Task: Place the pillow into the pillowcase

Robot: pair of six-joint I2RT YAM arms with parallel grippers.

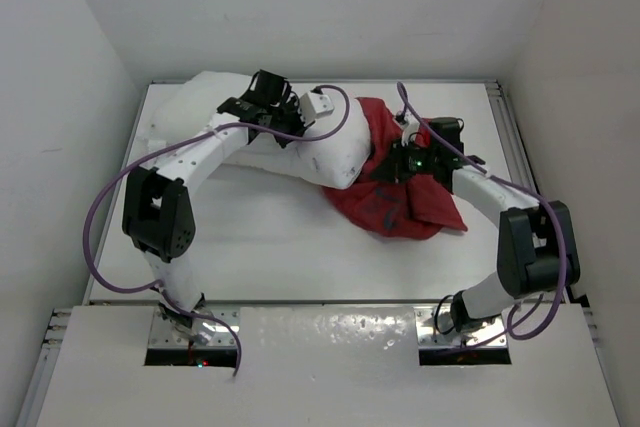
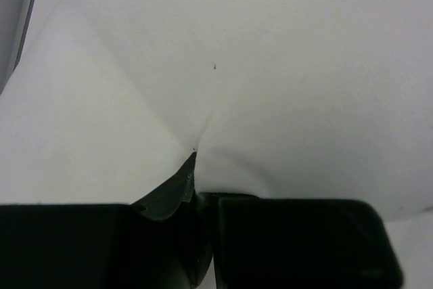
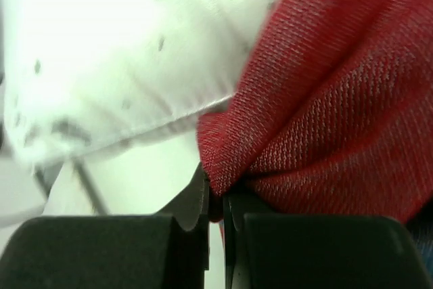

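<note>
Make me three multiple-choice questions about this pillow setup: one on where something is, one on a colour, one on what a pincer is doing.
1. In the top view, the pillowcase lies at which end of the pillow?
A) right
B) left
C) neither, they lie apart

2. What colour is the pillowcase?
A) blue
B) red
C) green

3. The right pincer is:
A) wide open
B) shut on the pillow
C) shut on the pillowcase

Answers:
1 A, the cloth bunches at the pillow's right end.
2 B, the top and right wrist views show red fabric.
3 C, the right wrist view shows red fabric pinched in its closed jaws.
</note>
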